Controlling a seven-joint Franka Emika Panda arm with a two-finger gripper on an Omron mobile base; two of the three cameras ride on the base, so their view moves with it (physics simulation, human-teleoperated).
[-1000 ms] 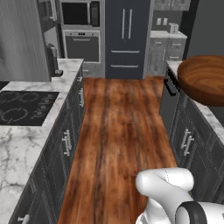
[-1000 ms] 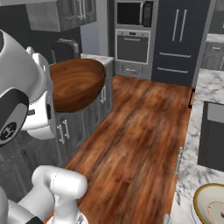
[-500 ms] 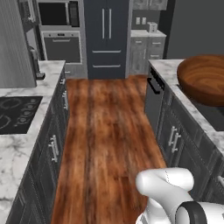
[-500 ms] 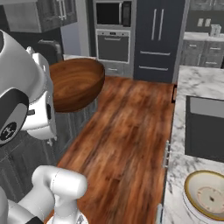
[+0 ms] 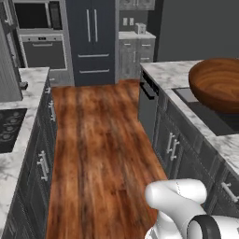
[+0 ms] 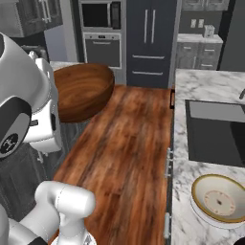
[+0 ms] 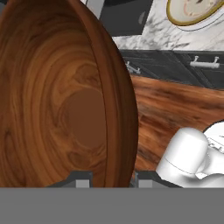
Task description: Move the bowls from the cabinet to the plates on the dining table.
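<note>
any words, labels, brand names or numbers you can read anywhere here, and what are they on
No readable text: no words, brands, numbers or signs.
Wooden bowl: wood grain, no label.
Beige bowl: small specks inside and a tan rim, no lettering.
Microwave and oven: dark fronts, any panel markings too small to tell.
Fridge doors: plain, no badge visible.

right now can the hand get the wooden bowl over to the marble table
Probably yes: the hand grips the wooden bowl by its rim, held over bare floor, with the marble table just across the aisle.
</note>
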